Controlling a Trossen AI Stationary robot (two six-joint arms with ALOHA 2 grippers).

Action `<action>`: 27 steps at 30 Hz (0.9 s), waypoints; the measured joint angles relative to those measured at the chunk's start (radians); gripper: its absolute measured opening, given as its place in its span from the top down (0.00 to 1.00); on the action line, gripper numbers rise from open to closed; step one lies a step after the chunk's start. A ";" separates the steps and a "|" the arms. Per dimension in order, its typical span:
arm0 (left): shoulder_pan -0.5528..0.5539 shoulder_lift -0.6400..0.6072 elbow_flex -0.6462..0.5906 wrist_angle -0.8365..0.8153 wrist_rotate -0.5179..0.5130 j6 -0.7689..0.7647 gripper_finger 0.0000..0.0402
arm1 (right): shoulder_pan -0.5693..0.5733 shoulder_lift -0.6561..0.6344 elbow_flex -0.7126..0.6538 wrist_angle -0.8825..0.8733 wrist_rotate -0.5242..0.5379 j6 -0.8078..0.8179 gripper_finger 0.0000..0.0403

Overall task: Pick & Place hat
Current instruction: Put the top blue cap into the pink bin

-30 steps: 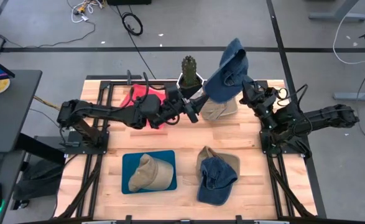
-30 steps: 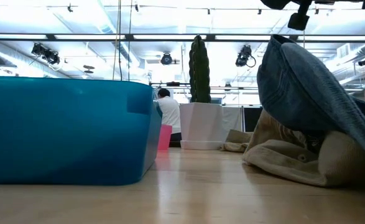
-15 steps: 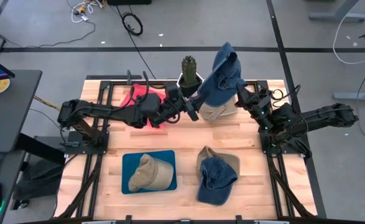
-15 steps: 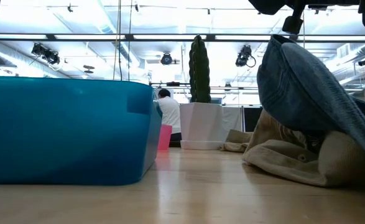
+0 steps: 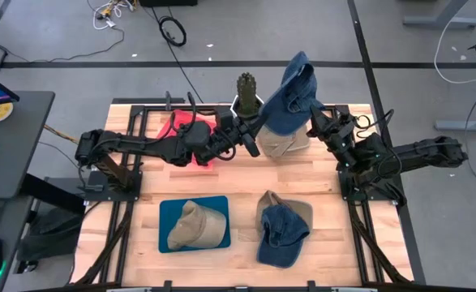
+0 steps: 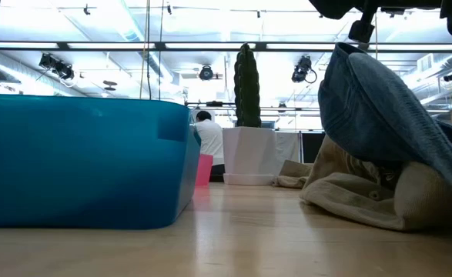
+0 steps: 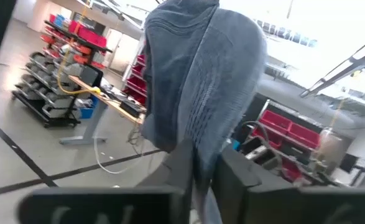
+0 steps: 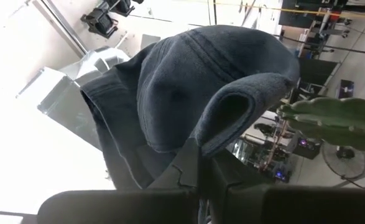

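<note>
Denim, soft and limp, the blue hat is held aloft above the surface's far edge, pinched by both the left fingers and the right fingers. Light cloth sags; the brim's firmer hem is judged the surest hold.

This is a big lab or workshop. It has a gray floor with cables, ceiling lights, and shelves with red bins.

Overhead view straight down, tabletop-level view across, two close wrist views, all but the tabletop-level one sharing the raised blue hat.
</note>
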 joint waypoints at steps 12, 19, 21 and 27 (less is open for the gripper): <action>0.007 0.000 0.000 -0.001 0.006 0.047 0.96 | -0.016 0.000 0.000 0.003 -0.040 0.001 0.90; 0.011 -0.016 0.000 -0.008 0.007 0.072 0.97 | -0.015 0.001 0.000 -0.001 -0.173 -0.021 0.61; 0.013 -0.034 0.000 -0.009 0.007 0.098 0.97 | -0.015 0.001 0.000 -0.008 -0.217 -0.027 0.52; 0.013 -0.114 0.000 0.005 0.007 0.287 0.97 | -0.015 0.001 0.000 -0.058 -0.339 -0.027 0.35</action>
